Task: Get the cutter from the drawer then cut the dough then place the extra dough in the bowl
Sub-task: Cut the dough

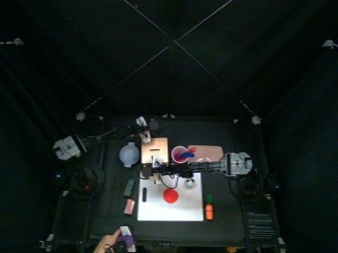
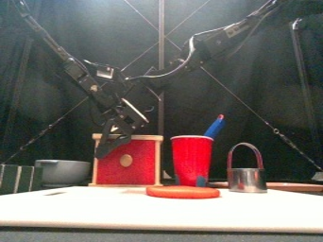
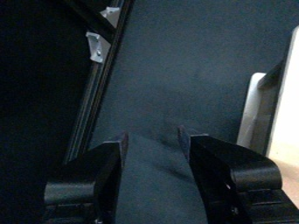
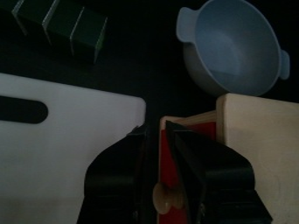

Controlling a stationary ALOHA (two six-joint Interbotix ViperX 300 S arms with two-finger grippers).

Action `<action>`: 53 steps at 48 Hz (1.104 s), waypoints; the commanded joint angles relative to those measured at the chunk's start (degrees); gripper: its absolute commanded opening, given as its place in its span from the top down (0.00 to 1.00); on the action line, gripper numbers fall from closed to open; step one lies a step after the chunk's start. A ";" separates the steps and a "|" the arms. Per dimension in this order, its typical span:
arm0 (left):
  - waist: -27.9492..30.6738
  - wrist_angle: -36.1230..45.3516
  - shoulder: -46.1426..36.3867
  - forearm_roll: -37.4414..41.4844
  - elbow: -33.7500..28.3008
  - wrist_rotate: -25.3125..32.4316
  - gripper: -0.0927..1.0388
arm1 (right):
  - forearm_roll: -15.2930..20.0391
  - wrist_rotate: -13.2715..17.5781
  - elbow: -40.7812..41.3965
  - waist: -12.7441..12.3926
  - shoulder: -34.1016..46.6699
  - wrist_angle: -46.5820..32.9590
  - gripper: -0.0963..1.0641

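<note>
The right gripper [image 4: 160,131] pinches the red drawer front [image 4: 201,129] of the wooden box [image 4: 263,149]. Just past it sits the bowl [image 4: 233,52]. The left gripper [image 3: 155,138] hangs open.

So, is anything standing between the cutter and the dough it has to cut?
Nothing visible. The cutter stands just beside the dough, with only bare white board between them. The red cup stands behind them, off that line. The right gripper is at the drawer front.
</note>
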 commanded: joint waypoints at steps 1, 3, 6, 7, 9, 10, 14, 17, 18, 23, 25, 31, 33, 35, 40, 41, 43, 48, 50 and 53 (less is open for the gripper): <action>-0.09 -0.97 -0.62 0.18 -1.67 0.00 0.16 | -0.26 0.09 -2.11 -2.02 -0.97 -0.09 0.35; -0.09 -1.14 -0.62 0.18 -1.67 0.00 0.16 | -0.26 0.09 -2.46 -2.11 -0.88 -0.18 0.35; -0.09 -1.41 -0.62 0.18 -1.67 0.00 0.16 | -0.26 0.09 -2.64 -2.11 -0.70 -0.09 0.35; -0.09 -1.41 -0.62 0.26 -1.67 0.00 0.16 | -0.26 0.09 -2.55 -2.11 -0.70 -0.09 0.35; -0.09 -1.49 -0.62 0.26 -1.67 -0.09 0.16 | -0.26 0.09 -2.55 -2.02 -0.70 -0.09 0.35; -0.09 -1.49 -0.62 0.35 -1.67 -0.09 0.16 | -0.18 0.09 -2.64 -2.02 -0.70 -0.09 0.35; -0.09 -1.93 -0.70 0.35 -1.67 -0.26 0.16 | 0.09 0.18 -2.64 -2.02 -0.70 -0.09 0.35; -0.09 -2.46 -0.88 0.35 -1.67 -0.35 0.16 | 0.62 0.26 -2.64 -1.67 -0.70 -0.09 0.35; -0.09 -2.72 -0.97 0.35 -1.67 -0.35 0.16 | 0.79 0.26 -2.64 -1.67 -0.88 -0.09 0.35; 0.44 -4.83 -1.85 0.26 -1.93 -0.44 0.16 | 3.87 0.26 -2.55 -0.35 -1.85 -0.18 0.35; 0.79 -5.71 -2.29 0.18 -1.85 -0.53 0.16 | 5.27 0.00 -2.37 1.23 -2.64 -0.09 0.35; 1.32 -8.00 -4.31 -1.23 -1.49 -0.62 0.16 | 6.59 0.26 0.09 4.66 -6.06 1.14 0.35; 1.14 -8.35 -5.01 -1.93 -1.32 -0.62 0.16 | 7.03 0.62 1.05 5.27 -7.56 2.20 0.35; 1.05 -8.70 -5.80 -2.72 -1.05 -0.62 0.16 | 7.73 0.70 2.29 5.98 -9.05 3.60 0.35; -0.09 -9.93 -8.17 -4.31 0.35 -0.53 0.16 | 10.81 0.44 5.71 7.21 -13.36 6.94 0.35; -0.88 -10.37 -8.53 -4.48 0.70 -0.53 0.16 | 11.16 0.44 6.50 7.38 -14.24 7.29 0.35; -2.20 -11.51 -9.14 -4.75 1.58 -0.53 0.16 | 12.04 0.44 8.70 7.82 -16.44 7.91 0.35; -6.42 -15.12 -10.63 -6.24 4.31 -0.62 0.16 | 13.36 0.70 13.62 8.09 -20.13 8.09 0.34; -8.79 -16.96 -11.07 -7.56 5.63 -0.62 0.16 | 14.33 0.79 16.08 8.26 -21.71 8.35 0.34; -11.34 -19.07 -11.95 -9.05 7.12 -0.62 0.16 | 15.91 0.79 18.81 8.35 -23.64 9.23 0.34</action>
